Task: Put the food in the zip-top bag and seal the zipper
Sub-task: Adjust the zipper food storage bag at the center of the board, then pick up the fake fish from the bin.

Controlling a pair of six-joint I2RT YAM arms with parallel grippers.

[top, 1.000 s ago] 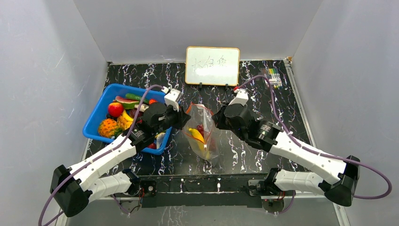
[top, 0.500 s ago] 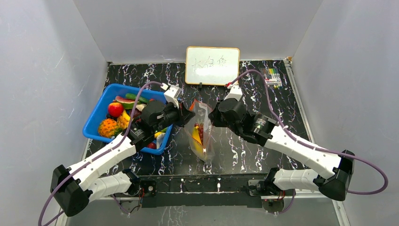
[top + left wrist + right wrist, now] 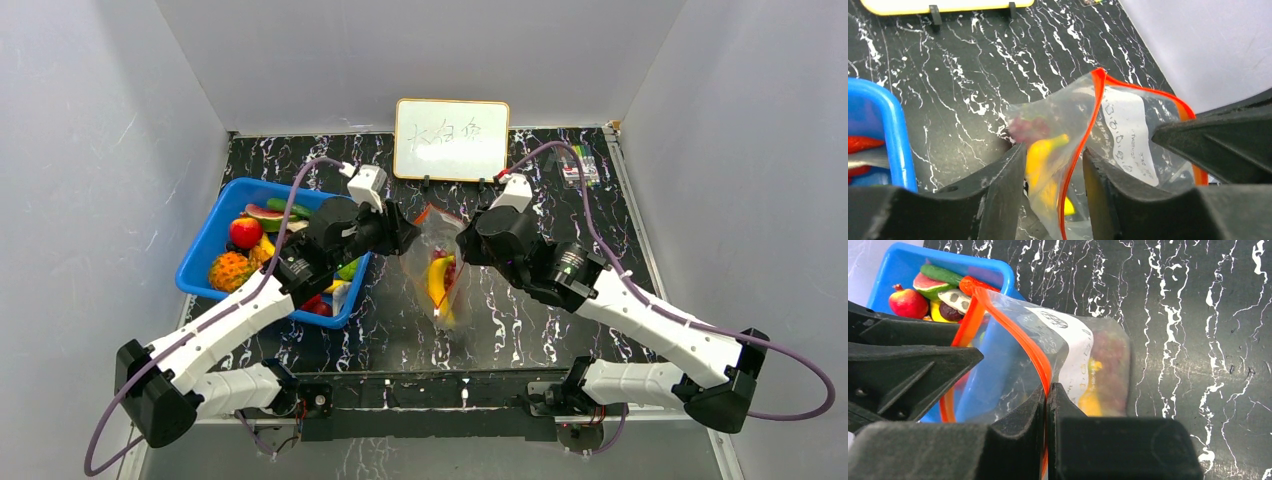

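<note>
The clear zip-top bag (image 3: pixel 442 270) hangs between my two grippers above the marble table. It holds food: a yellow banana (image 3: pixel 437 282) and dark red grapes (image 3: pixel 441 262). My right gripper (image 3: pixel 1047 390) is shut on the red-orange zipper (image 3: pixel 1033 350) at the bag's mouth; in the top view the right gripper (image 3: pixel 468 245) is right of the bag. My left gripper (image 3: pixel 1053 170) is open, its fingers either side of the zipper (image 3: pixel 1088 130) and the banana (image 3: pixel 1040 155); in the top view the left gripper (image 3: pixel 410 237) is left of the bag. The mouth gapes between them.
A blue basket (image 3: pixel 205 250) with more toy food stands at the left, close under my left arm. A whiteboard (image 3: pixel 452 138) stands at the back centre. A pack of markers (image 3: pixel 580 165) lies at the back right.
Both grippers and the bag have moved away from the arm bases toward the whiteboard. The bag hangs higher and narrower, with the banana more upright.
</note>
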